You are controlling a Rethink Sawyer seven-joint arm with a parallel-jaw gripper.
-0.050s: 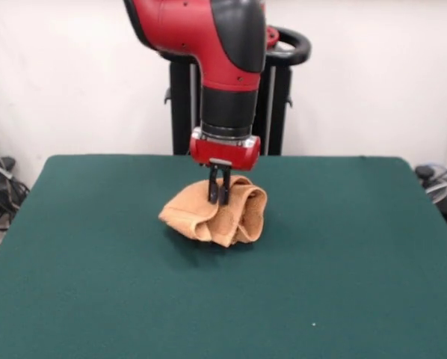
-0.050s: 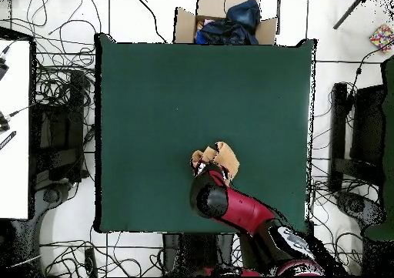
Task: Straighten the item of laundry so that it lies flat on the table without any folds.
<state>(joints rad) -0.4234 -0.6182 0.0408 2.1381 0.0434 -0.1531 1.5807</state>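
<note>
White wall [image 1: 373, 75], pale floor [image 2: 327, 51] strewn with cables [image 2: 58, 82], open cardboard box [image 2: 223, 25], white side table [image 2: 14, 128]

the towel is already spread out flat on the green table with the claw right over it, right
Not quite. The towel is bunched in a crumpled heap with several folds, not spread flat, as the front view shows. The rest holds: it sits on the green table with the claw right over it.

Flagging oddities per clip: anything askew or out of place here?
Only the towel: it is bunched in a folded heap on the table, not flat, with the tool pressed into its top. Nothing spilled or damaged.
</note>
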